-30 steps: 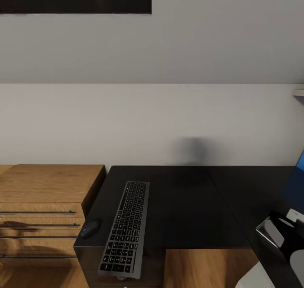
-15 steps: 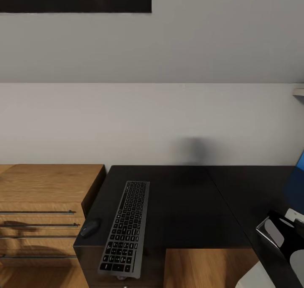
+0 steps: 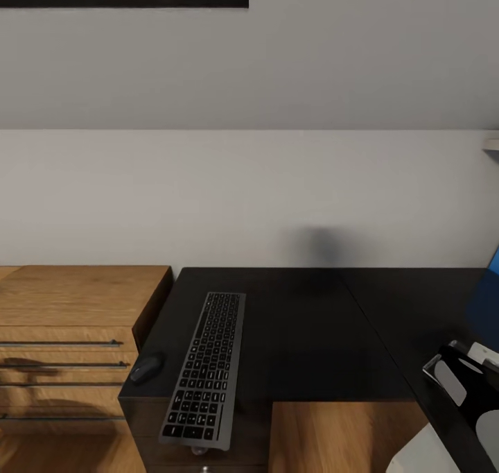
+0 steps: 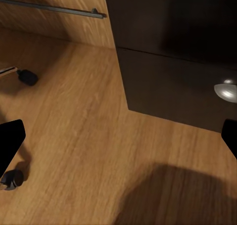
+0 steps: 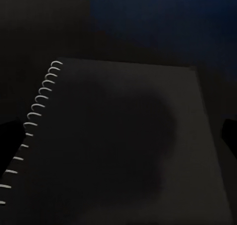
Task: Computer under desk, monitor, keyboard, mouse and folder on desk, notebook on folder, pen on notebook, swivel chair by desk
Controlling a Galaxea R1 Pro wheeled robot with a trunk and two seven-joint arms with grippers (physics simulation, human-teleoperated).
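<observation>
1. Since the earlier frame the whole head view has slid slightly, the wall line sitting higher, so the camera moved; keyboard [image 3: 204, 370] and mouse [image 3: 147, 368] lie as before on the tabletop [image 3: 312, 334]
2. Left tool [image 4: 118, 143]: its dark fingertips [image 4: 9, 145] stand wide apart, open, holding nothing; beneath it is wooden floor [image 4: 79, 136], and ahead of it the desk's black drawer front with a round silver knob [image 4: 226, 90]
3. Two chair casters [image 4: 25, 77] sit on the floor beside the left tool
4. Right tool [image 5: 123, 136]: fingertips spread wide, open, hovering directly over the grey spiral-bound notebook [image 5: 118, 151]; contact cannot be told
5. Beyond the notebook, ahead of the right tool, lies the blue glow of the monitor screen, also seen in the head view [image 3: 485, 299]
6. Wooden dresser [image 3: 76, 306] stands just beside the tabletop's mouse end
</observation>
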